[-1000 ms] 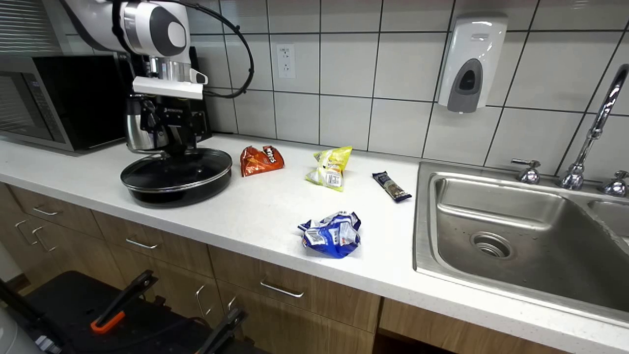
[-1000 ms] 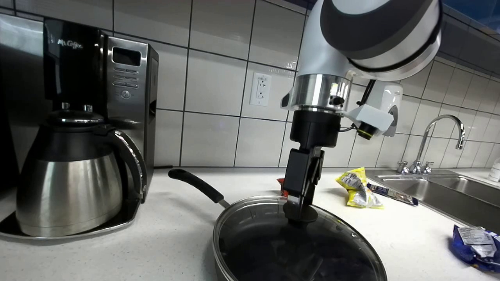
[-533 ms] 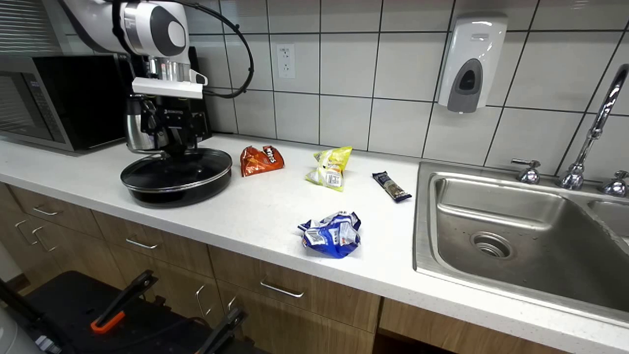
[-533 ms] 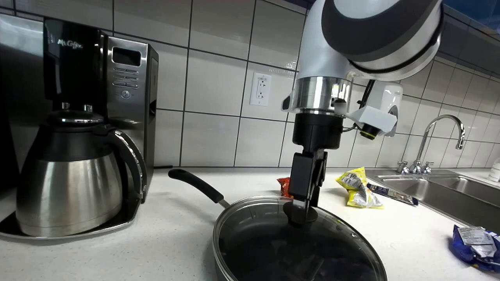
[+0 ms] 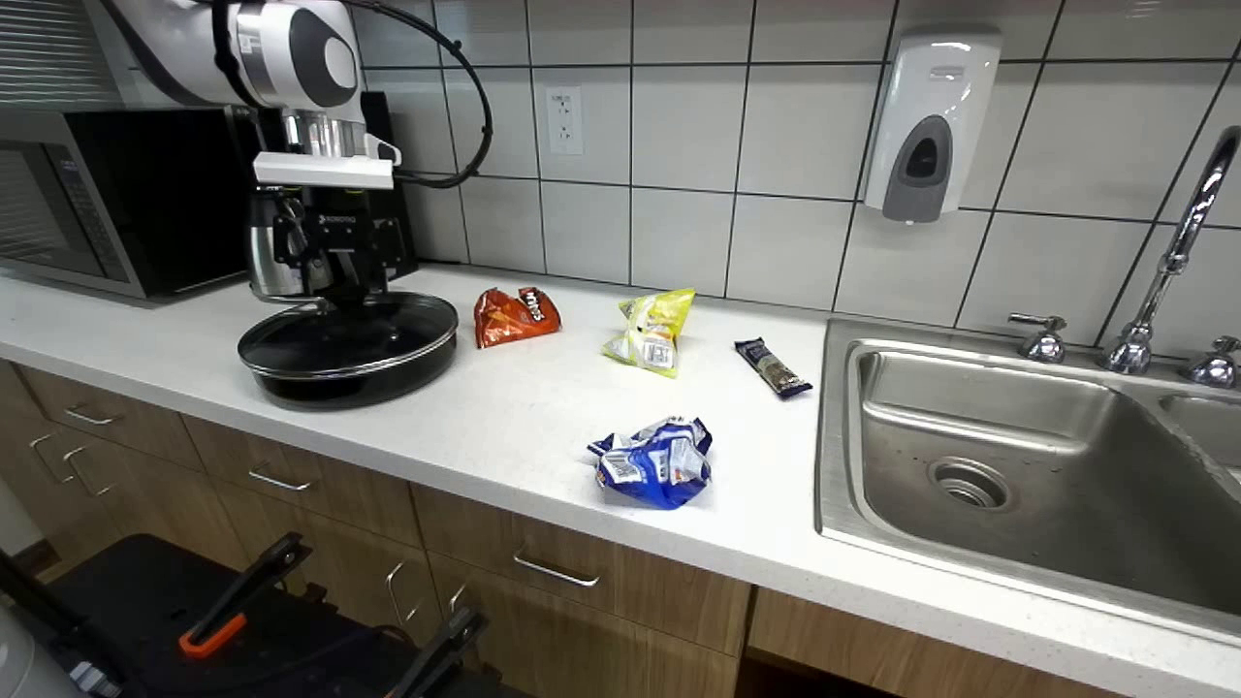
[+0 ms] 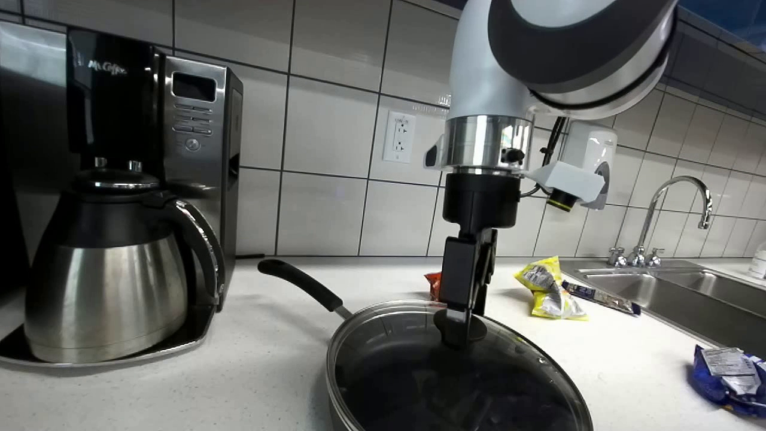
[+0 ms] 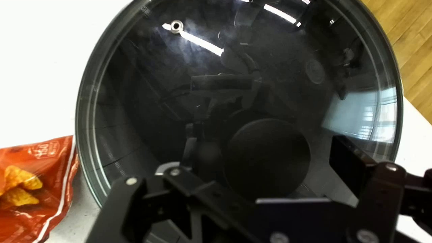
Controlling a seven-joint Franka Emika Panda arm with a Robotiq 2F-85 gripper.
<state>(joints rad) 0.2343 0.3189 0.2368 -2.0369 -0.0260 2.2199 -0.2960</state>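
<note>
A black pan [image 5: 359, 390] with a glass lid [image 6: 395, 371] stands on the counter in both exterior views. Its long black handle [image 6: 299, 281] points toward the wall. From above, my gripper [image 6: 470, 314] reaches straight down around the lid's round black knob [image 7: 266, 155]. In the wrist view a finger pad [image 7: 347, 165] stands to the right of the knob with a visible gap. The opposite fingertip is dark and hard to make out on the left. The jaws stand wide, with the knob between them and not clamped. The lid sits on the pan.
A coffee maker [image 6: 200, 137] with its steel carafe [image 6: 108, 293] stands beside the pan, near a microwave [image 5: 145, 194]. An orange chip bag [image 5: 514, 318] lies close to the pan. Farther along are a yellow bag [image 5: 652, 332], a wrapped bar [image 5: 771, 368], a blue bag [image 5: 659, 463] and the sink [image 5: 999, 436].
The arm and gripper have barely moved, and the gripper still hangs over the knob. Pan, lid and bags have not moved.
</note>
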